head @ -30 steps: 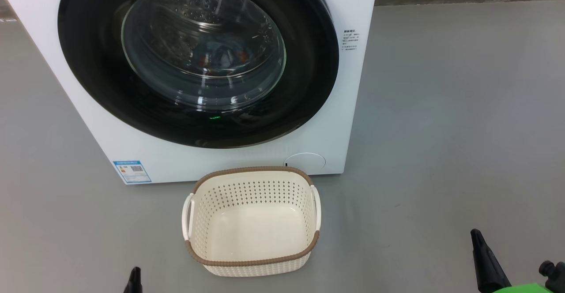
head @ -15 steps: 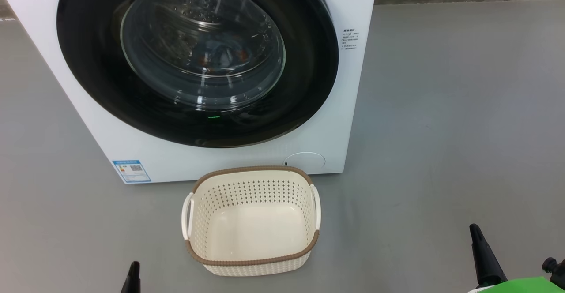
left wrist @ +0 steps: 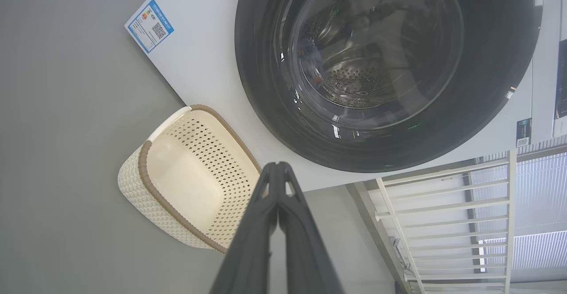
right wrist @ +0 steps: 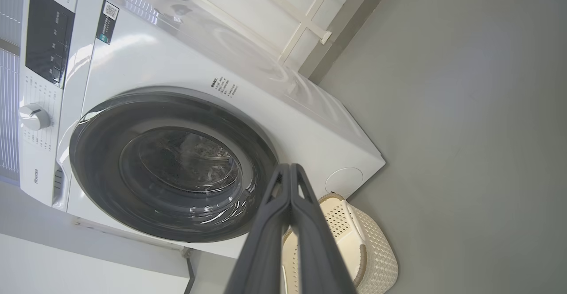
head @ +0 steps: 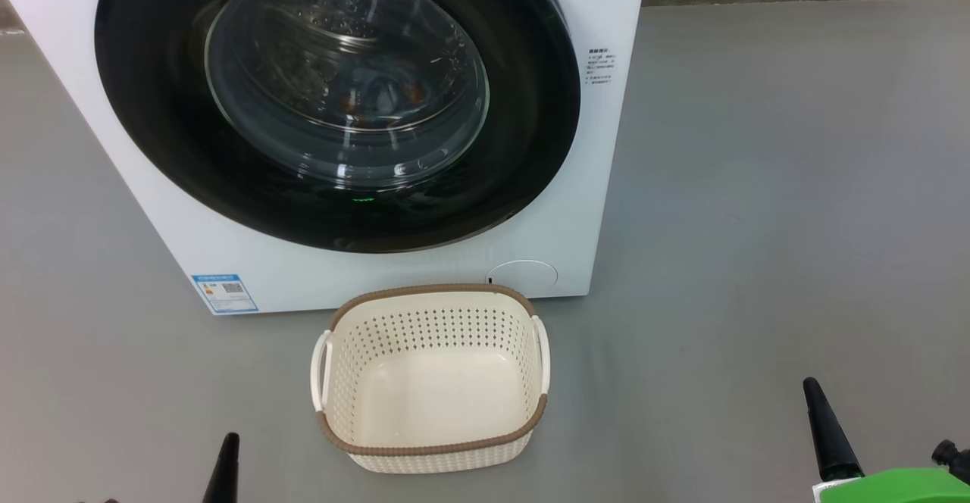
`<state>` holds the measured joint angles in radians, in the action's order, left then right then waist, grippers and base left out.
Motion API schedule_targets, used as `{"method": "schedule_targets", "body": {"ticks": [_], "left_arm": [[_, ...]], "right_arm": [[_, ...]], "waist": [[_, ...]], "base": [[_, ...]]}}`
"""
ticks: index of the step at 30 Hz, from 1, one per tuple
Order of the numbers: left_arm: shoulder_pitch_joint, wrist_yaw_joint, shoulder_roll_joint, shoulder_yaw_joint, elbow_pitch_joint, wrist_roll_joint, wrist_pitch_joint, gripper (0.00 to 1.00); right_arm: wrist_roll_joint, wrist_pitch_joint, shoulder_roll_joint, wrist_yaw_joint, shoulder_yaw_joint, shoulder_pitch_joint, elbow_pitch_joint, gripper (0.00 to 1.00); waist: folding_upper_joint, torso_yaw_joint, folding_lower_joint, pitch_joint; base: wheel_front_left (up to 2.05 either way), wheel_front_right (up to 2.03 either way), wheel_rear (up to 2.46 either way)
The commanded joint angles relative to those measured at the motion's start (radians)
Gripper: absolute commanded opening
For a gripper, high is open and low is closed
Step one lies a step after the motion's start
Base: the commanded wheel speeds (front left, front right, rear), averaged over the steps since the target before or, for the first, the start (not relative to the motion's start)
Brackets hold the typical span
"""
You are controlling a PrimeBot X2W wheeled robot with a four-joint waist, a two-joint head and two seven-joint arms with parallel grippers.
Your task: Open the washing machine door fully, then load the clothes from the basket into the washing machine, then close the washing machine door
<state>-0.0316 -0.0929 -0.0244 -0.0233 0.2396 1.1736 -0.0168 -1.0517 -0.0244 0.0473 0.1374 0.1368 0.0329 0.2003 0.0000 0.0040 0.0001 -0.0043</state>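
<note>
One basket (head: 432, 448) sits between left claw (head: 229, 442) and right claw (head: 811, 388).

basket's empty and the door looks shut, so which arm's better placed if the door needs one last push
Left, probably. The left gripper, shut, sits below the washing machine door, while the right gripper, also shut, is out past the washing machine on its right side. Neither touches anything.
</note>
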Motion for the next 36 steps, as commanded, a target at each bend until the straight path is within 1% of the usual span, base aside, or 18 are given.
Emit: {"method": "schedule_targets", "body": {"ticks": [1,16,17,36], "left_arm": [[0.046,-0.010,-0.020,-0.029,-0.018,0.029,0.005,0.00],[0.079,-0.020,-0.023,-0.051,-0.010,0.174,0.049,0.00],[0.079,-0.020,-0.023,-0.051,-0.010,0.174,0.049,0.00],[0.124,-0.033,-0.026,-0.079,0.002,0.366,0.108,0.00]], "right_arm": [[-0.030,0.010,0.006,-0.004,-0.016,-0.054,-0.019,0.00],[-0.217,0.056,0.005,-0.005,-0.018,-0.085,0.003,0.00],[-0.217,0.056,0.005,-0.005,-0.018,-0.085,0.003,0.00],[-0.467,0.116,0.004,-0.006,-0.021,-0.126,0.034,0.00]], "waist": [[0.0000,0.000,0.0000,0.000],[0.0000,-0.001,0.0000,0.003],[0.0000,-0.001,0.0000,0.003],[0.0000,-0.003,0.0000,0.006]], "base": [[0.00,0.00,0.00],[0.00,0.00,0.00],[0.00,0.00,0.00],[0.00,0.00,0.00]]}}
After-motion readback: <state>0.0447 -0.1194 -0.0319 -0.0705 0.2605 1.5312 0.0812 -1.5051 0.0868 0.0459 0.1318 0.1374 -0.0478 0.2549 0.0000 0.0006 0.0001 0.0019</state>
